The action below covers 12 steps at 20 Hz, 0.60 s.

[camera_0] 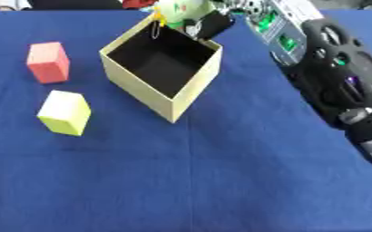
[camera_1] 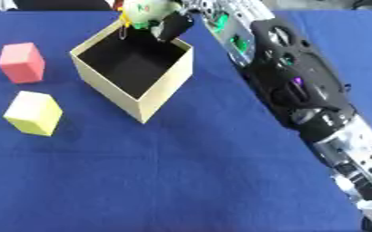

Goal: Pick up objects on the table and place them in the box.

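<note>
Your right robot hand point(camera_0: 209, 23) reaches in from the right side, its long black and silver arm point(camera_1: 300, 90) stretching diagonally across the view to the far rim of the box. Its dark fingers are curled round a pale green and white object point(camera_0: 181, 10) with small red and yellow markings; what the object is cannot be made out. The held object hangs just above the far corner of the box, at the top edge of the view.

Sitting on the blue worktop point(camera_0: 221, 181), the tan cardboard box point(camera_0: 161, 81) is open at the top, turned so one corner points toward you. Its inside is dark, and nothing can be seen lying in it.

To the left of the box, two blocks rest on the worktop, apart from each other and from the box. A red block point(camera_0: 48, 62) sits farther away; a yellow block point(camera_0: 65, 112) lies nearer to you.

Your left robot hand does not show in either view.
</note>
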Motion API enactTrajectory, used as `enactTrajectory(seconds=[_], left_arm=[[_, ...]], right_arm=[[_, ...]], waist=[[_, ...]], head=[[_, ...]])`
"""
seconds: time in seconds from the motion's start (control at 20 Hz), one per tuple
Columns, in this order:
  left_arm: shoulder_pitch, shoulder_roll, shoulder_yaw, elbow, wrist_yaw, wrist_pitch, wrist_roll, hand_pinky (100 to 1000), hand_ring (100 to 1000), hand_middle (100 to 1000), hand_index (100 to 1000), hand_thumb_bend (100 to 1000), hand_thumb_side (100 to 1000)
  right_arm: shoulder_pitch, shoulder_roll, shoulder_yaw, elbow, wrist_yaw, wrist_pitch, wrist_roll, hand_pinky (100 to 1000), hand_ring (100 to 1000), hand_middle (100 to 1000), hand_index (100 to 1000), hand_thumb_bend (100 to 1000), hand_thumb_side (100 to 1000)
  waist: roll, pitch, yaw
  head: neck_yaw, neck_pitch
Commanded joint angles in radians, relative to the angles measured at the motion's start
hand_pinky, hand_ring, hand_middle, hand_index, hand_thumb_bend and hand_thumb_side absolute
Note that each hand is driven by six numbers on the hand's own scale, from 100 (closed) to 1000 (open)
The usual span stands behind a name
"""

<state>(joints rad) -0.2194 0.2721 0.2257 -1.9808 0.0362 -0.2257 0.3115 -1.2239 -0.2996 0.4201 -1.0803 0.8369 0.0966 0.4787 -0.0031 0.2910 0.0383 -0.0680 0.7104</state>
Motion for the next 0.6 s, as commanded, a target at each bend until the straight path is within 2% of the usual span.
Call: enactTrajectory(seconds=[0.05, 0.3, 0.45, 0.5, 0.55, 0.6], left_arm=[[-0.012, 0.009, 0.001, -0.019, 0.004, -0.001, -0.005, 721, 662, 655, 770, 231, 984], [-0.013, 0.008, 0.001, -0.019, 0.004, 0.000, -0.007, 720, 663, 655, 770, 231, 984], [-0.013, 0.008, 0.001, -0.019, 0.005, -0.001, -0.008, 720, 662, 655, 772, 231, 985], [-0.013, 0.008, 0.001, -0.019, 0.005, 0.000, -0.008, 720, 662, 655, 773, 231, 985], [-0.013, 0.008, 0.001, -0.019, 0.005, 0.000, -0.008, 720, 662, 655, 772, 231, 985], [-0.013, 0.008, 0.001, -0.019, 0.005, 0.000, -0.008, 720, 662, 655, 772, 231, 985]], right_arm=[[-0.032, 0.011, -0.002, 0.018, 0.014, -0.018, 0.001, 910, 950, 886, 907, 100, 381], [-0.037, 0.038, 0.007, 0.038, 0.018, -0.039, 0.013, 918, 958, 901, 919, 100, 399], [-0.040, 0.045, 0.011, 0.047, 0.027, -0.049, 0.024, 930, 971, 926, 948, 100, 449], [-0.041, 0.045, 0.013, 0.048, 0.034, -0.051, 0.027, 940, 983, 949, 968, 125, 464], [-0.043, 0.044, 0.014, 0.049, 0.044, -0.053, 0.030, 947, 993, 966, 981, 188, 485], [-0.044, 0.044, 0.015, 0.048, 0.056, -0.055, 0.032, 956, 1000, 982, 994, 226, 535]], waist=[[0.004, -0.015, 0.003], [0.004, -0.014, 0.004], [0.003, -0.015, 0.006], [0.003, -0.015, 0.006], [0.002, -0.015, 0.005], [0.002, -0.014, 0.005]], head=[[-0.004, -0.012], [-0.003, -0.015], [-0.003, -0.018], [-0.002, -0.018], [-0.002, -0.018], [-0.002, -0.019]])
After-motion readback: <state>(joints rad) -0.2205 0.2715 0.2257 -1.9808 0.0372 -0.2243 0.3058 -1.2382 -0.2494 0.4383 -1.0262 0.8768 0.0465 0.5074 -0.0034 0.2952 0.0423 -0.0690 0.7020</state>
